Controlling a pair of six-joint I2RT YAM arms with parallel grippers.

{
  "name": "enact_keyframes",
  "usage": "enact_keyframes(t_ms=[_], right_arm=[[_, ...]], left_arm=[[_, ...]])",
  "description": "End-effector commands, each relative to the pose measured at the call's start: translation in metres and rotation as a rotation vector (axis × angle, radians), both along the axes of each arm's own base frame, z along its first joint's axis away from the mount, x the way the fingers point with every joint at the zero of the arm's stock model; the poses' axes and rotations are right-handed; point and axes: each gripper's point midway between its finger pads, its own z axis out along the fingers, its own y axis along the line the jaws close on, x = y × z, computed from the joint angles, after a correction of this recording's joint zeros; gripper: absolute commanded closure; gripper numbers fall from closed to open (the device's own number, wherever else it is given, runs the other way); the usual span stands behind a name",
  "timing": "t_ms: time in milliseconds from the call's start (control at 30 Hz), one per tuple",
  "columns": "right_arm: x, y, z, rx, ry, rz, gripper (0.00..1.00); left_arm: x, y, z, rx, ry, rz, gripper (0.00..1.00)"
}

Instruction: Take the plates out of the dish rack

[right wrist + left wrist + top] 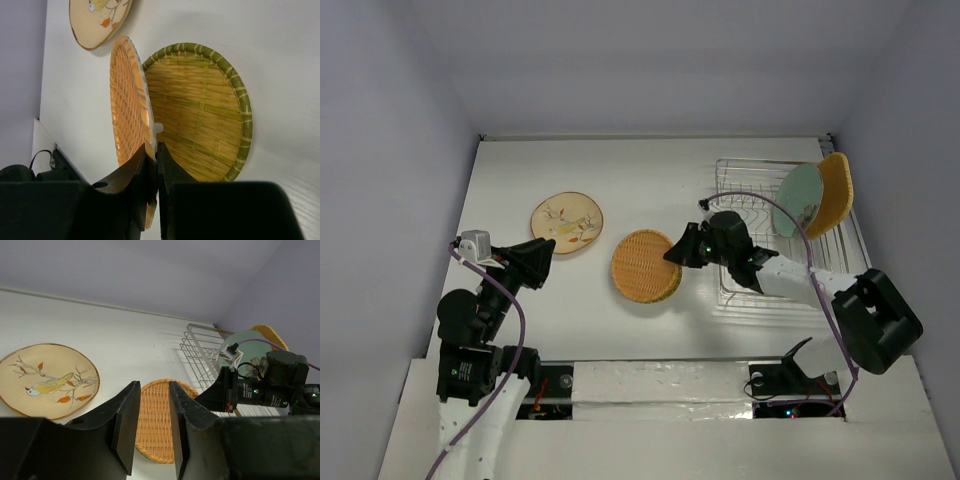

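My right gripper (672, 252) (152, 147) is shut on the rim of the orange woven plate (642, 262) (125, 100), holding it tilted on edge just left of the dish rack (745, 290). Beneath it a second woven round with a greenish rim (200, 110) lies flat on the table. The mint-green plate (800, 198) and the orange-tan plate (837, 190) stand upright in the rack's far right corner. The cream plate (567, 222) (47, 380) lies flat at the left. My left gripper (548, 258) (154, 385) hovers near it, open, with nothing between its fingers.
The silver wire rack (200, 352) stands on the right half of the white table, close to the right wall. Walls close in the table at the back and on both sides. A purple cable (790, 215) loops over the rack from my right arm.
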Motion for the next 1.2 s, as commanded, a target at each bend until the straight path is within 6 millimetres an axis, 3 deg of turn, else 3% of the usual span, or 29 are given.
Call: enact_keyframes(t_ms=[0, 200, 267, 400, 500, 533, 800, 933, 1000, 1100, 1167], right_arm=[[0.013, 0.011, 0.025, 0.087, -0.086, -0.007, 1.00], [0.015, 0.005, 0.002, 0.033, -0.054, -0.038, 0.92], [0.015, 0.002, -0.007, 0.009, -0.036, -0.049, 0.81], [0.017, -0.005, -0.019, -0.035, -0.026, -0.074, 0.72], [0.018, -0.010, -0.026, -0.075, -0.017, -0.088, 0.59], [0.019, -0.010, -0.026, -0.083, -0.019, -0.091, 0.52], [0.023, -0.026, -0.033, -0.183, -0.027, -0.130, 0.29], [0.027, -0.030, -0.025, -0.213, -0.044, -0.141, 0.17], [0.027, -0.028, -0.015, -0.218, -0.067, -0.135, 0.16], [0.029, -0.032, 0.010, -0.202, -0.120, -0.147, 0.19], [0.030, -0.034, 0.030, -0.194, -0.152, -0.155, 0.30]], left_arm=[[0.003, 0.000, 0.008, -0.003, -0.028, -0.001, 0.73], [0.003, 0.000, 0.008, -0.004, -0.030, -0.001, 0.73], [0.003, -0.001, 0.008, -0.005, -0.031, -0.003, 0.73], [0.002, -0.001, 0.009, -0.004, -0.034, -0.006, 0.73], [0.002, -0.001, 0.009, -0.005, -0.034, -0.004, 0.73], [0.002, -0.001, 0.009, -0.004, -0.034, -0.004, 0.73], [0.001, 0.000, 0.009, -0.006, -0.037, -0.003, 0.73], [0.001, 0.000, 0.010, -0.006, -0.038, -0.001, 0.73], [0.001, 0.000, 0.010, -0.006, -0.040, -0.001, 0.73], [0.001, 0.000, 0.010, -0.007, -0.040, 0.000, 0.73], [0.000, 0.000, 0.010, -0.005, -0.042, -0.001, 0.73]])
